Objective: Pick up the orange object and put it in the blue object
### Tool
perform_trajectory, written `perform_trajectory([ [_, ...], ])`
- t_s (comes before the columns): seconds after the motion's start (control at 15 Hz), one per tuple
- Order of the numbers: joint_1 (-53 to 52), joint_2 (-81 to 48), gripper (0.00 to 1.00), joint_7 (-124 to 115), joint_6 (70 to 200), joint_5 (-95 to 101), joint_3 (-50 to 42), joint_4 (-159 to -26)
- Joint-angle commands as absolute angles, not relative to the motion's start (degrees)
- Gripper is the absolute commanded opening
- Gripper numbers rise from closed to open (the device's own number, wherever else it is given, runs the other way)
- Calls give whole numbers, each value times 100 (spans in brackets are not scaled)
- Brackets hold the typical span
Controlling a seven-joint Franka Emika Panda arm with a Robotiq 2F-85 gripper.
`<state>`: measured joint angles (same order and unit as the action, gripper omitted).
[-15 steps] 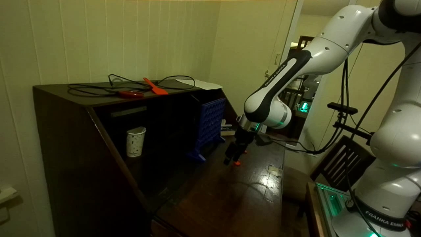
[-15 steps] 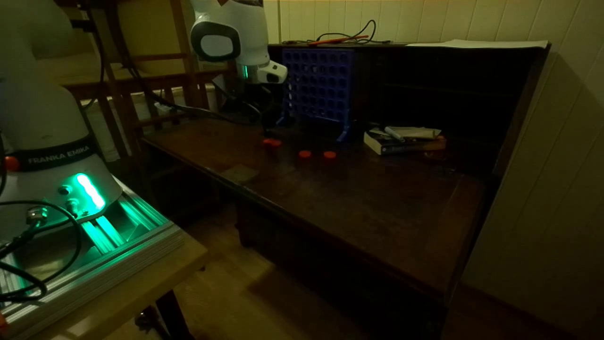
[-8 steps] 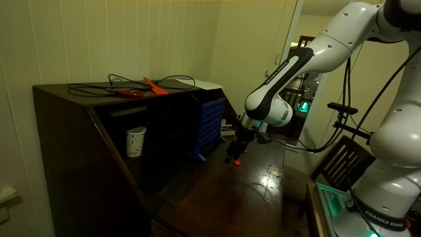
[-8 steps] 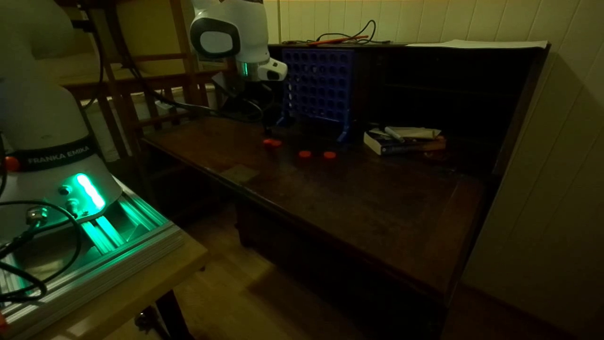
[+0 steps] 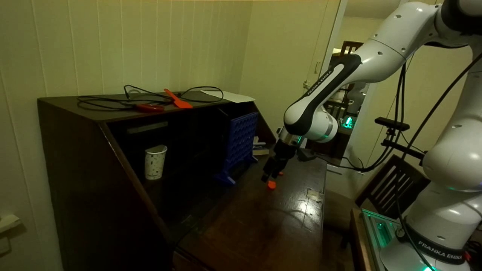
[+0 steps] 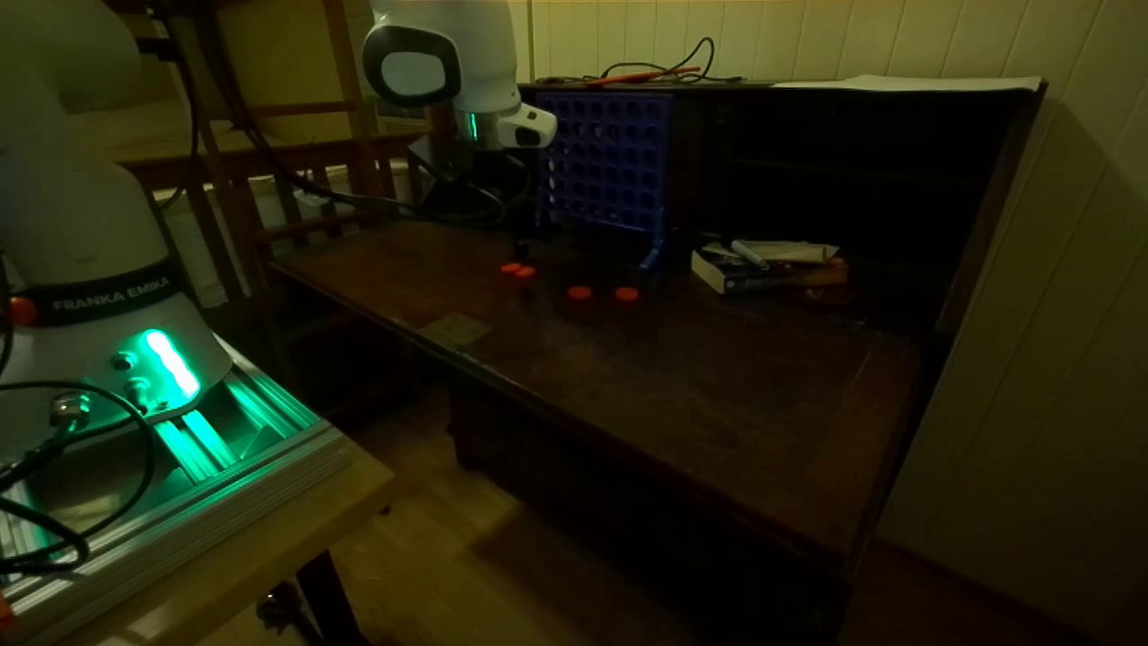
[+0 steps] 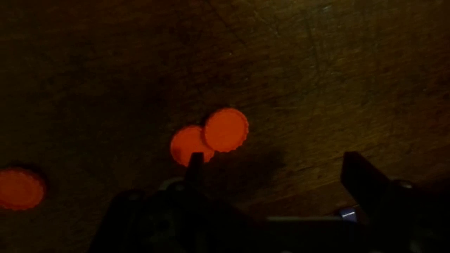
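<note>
Several small orange-red discs with ridged rims lie on the dark wooden desk. In the wrist view two overlap, the upper disc (image 7: 227, 130) partly on the lower disc (image 7: 184, 144); the pair (image 6: 517, 270) also shows in both exterior views (image 5: 271, 185). My gripper (image 7: 274, 153) is open with nothing between its fingers. Its left finger hides part of the lower disc; the right finger is well apart from the discs. The gripper is just above the desk beside the pair (image 5: 270, 177). The blue rack (image 5: 243, 137) with round holes stands upright on feet behind it (image 6: 610, 161).
Two single discs lie apart (image 6: 579, 292), (image 6: 626, 293). A book with papers (image 6: 771, 269) lies right of the rack. A paper cup (image 5: 155, 162) stands inside the cabinet. Cables and an orange spatula (image 5: 179, 99) lie on the cabinet top (image 5: 75, 107).
My gripper has risen slightly and shifted a little to the right in both exterior views. The two overlapping discs now show more fully beneath it.
</note>
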<state>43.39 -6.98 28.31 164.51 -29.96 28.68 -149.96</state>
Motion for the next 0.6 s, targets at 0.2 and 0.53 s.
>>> perform_trajectory([
  [0.2, 4271, -889, 100, 2751, 16744, -2696, 2765, -15044],
  [0.53, 4189, -1174, 100, 2623, 17069, -2357, 2560, -15007],
])
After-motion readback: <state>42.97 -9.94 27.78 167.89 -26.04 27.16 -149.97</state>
